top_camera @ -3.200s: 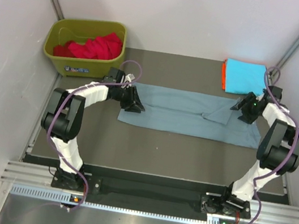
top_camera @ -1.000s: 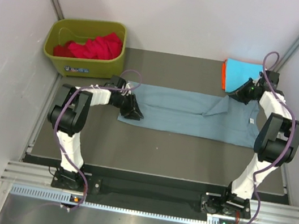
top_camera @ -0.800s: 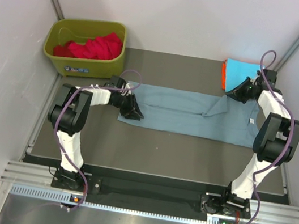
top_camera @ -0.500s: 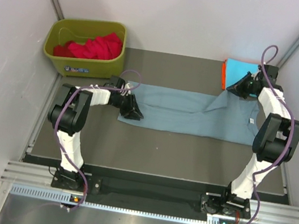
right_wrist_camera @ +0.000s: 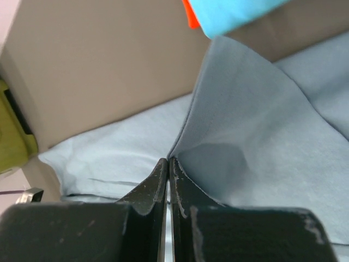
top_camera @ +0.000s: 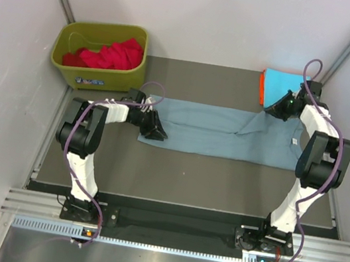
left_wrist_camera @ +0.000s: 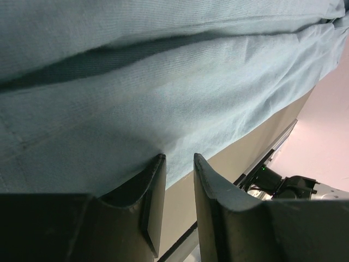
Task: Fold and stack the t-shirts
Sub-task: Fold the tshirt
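Grey-blue t-shirt: lies spread lengthwise across the middle of the dark table, already narrowed to a long band. Colour is a dusty, even grey-blue, and the cloth is soft, with a lengthwise crease and shallow folds. Its far side, right of the middle, is drawn up into a peaked flap.

Right gripper: fingers pressed together, pinching that raised flap. In the wrist view the cloth rises straight from the closed tips.

Left gripper: at the shirt's left end, low over the near hem. Fingers stand slightly apart, and I see no cloth caught between them.

Cyan t-shirt: folded square at the far right corner of the table, on top of an orange t-shirt of which only an edge shows.

Red t-shirts: heaped loose in the olive-green bin at far left.

Writing: small white neck label near the grey-blue shirt's right end, too small to read. The sticker on the bin's front wall is also illegible.
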Robot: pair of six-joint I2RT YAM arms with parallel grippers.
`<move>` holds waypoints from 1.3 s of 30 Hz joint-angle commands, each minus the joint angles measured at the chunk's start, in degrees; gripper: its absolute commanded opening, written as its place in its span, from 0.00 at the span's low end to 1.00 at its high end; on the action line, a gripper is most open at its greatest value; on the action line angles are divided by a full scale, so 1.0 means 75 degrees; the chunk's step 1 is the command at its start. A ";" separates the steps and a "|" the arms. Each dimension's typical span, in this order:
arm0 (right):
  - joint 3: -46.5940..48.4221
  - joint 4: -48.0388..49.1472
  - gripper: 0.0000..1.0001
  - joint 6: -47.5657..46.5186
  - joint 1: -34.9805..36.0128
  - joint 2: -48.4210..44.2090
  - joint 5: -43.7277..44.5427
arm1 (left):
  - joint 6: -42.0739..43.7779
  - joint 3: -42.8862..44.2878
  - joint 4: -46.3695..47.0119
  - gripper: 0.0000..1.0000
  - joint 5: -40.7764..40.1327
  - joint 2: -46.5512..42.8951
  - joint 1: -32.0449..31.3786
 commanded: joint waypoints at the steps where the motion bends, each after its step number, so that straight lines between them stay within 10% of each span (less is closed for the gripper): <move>1: -0.0093 0.0233 0.00 0.0125 0.0019 -0.0073 0.0103 | 0.0348 0.0118 -0.0232 0.33 -0.0198 0.0042 0.0055; 13: -0.0254 -0.1640 0.55 -0.0378 -0.0929 -0.0493 0.1297 | 0.0665 0.0364 -0.0643 0.33 -0.0679 -0.0521 0.0066; 18: -0.1252 -0.1982 0.47 -0.0952 -0.1902 -0.1499 0.1486 | 0.0431 0.0130 -0.0456 0.33 -0.0854 -0.0463 0.0136; 21: -0.1977 -0.1935 0.15 -0.1269 -0.1926 -0.1829 0.1264 | 0.0337 -0.0022 -0.0479 0.33 -0.1030 -0.0404 0.0207; 25: -0.2715 -0.1608 0.03 -0.1352 -0.2054 -0.2123 0.1532 | 0.0290 -0.0116 -0.0619 0.32 -0.1252 -0.0299 0.0265; 39: -0.2508 -0.1383 0.01 -0.2043 -0.2817 -0.0857 0.2879 | 0.0688 -0.0327 -0.1229 0.31 -0.1874 0.0018 0.0500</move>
